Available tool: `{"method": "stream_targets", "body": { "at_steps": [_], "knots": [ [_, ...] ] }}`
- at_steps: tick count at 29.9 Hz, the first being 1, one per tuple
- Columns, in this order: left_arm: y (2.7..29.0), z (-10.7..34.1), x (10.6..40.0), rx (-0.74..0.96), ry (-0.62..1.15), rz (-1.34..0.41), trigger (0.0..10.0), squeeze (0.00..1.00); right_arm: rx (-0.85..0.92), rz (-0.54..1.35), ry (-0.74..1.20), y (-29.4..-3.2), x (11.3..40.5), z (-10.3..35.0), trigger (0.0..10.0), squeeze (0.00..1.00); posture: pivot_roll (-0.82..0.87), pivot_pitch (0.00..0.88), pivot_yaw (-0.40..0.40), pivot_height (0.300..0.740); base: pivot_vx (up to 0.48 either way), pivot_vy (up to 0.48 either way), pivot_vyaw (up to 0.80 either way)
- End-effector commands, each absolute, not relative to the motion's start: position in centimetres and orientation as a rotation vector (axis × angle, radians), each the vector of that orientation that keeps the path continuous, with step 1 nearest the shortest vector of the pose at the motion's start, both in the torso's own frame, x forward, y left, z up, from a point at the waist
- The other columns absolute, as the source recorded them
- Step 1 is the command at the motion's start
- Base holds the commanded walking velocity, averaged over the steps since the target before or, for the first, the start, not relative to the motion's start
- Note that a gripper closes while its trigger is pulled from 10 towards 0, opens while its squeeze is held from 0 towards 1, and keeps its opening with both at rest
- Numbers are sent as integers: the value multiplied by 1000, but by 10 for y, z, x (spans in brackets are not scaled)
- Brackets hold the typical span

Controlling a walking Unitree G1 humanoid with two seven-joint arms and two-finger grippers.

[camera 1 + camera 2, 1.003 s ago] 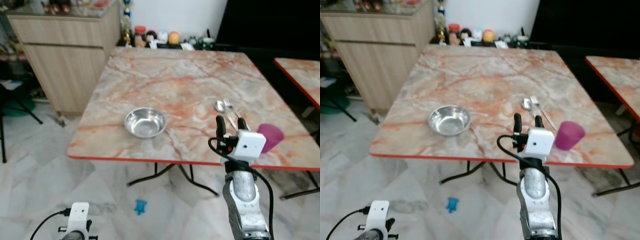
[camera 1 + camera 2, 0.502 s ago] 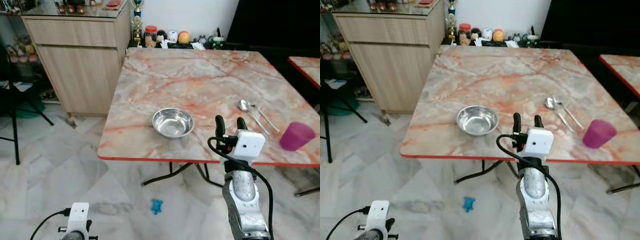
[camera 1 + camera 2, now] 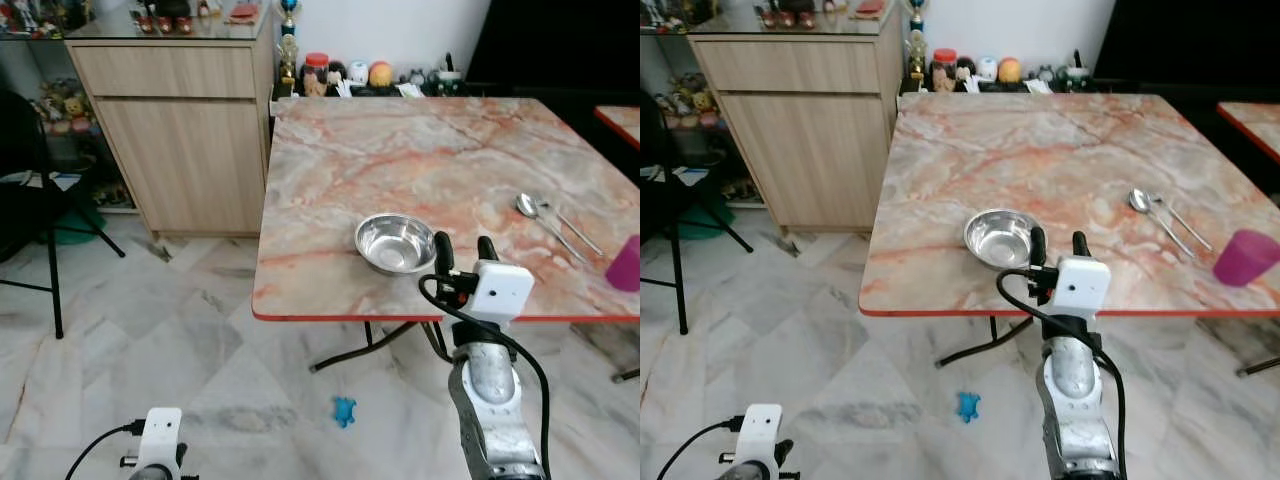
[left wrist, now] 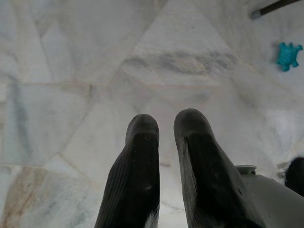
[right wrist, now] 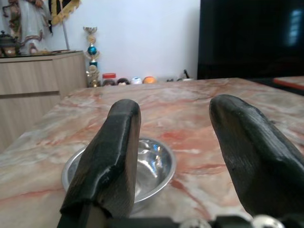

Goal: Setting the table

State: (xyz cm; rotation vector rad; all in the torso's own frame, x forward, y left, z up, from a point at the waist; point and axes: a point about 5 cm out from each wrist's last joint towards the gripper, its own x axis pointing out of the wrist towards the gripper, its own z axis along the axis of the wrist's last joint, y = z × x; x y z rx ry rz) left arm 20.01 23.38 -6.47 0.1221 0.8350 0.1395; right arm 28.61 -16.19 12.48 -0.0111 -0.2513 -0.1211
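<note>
1. Two tools in view: right tool (image 3: 461,258) is raised in front of the counter (image 3: 420,150), fingers spread apart and empty; left tool (image 4: 166,156) hangs low over the floor, fingers nearly together, gripping nothing.
2. Change: over the last second the whole head view has swung left. Camera motion, not object motion. Cabinet (image 3: 185,120) now takes more of the frame, pink cup (image 3: 626,263) sits at the right edge.
3. Steel bowl (image 3: 395,243) sits near the counter's front edge, now just beyond the right tool; wrist view shows it partly behind the left finger.
4. Spoon and fork (image 3: 548,218) lie together, well right of the bowl.
5. Judgement: robot not yet lined up on the bowl; grasp not yet begun.
6. Small blue toy (image 3: 345,410) lies on the floor under the counter.
</note>
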Motion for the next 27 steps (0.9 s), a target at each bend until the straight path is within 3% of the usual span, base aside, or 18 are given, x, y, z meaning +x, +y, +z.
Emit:
{"method": "stream_targets", "body": {
  "at_steps": [1, 27],
  "knots": [
    [231, -66, 199, 108, 836, 135, 10000, 0, -9, -127, -252, -165, 287, 126, 10000, 0, 107, 0, -38, 740, 0, 0, 0],
    [230, -66, 200, 108, 836, 133, 10000, 0, -10, -104, -247, -161, 287, 125, 10000, 0, 108, 0, -38, 740, 29, 0, 0]
  ]
}}
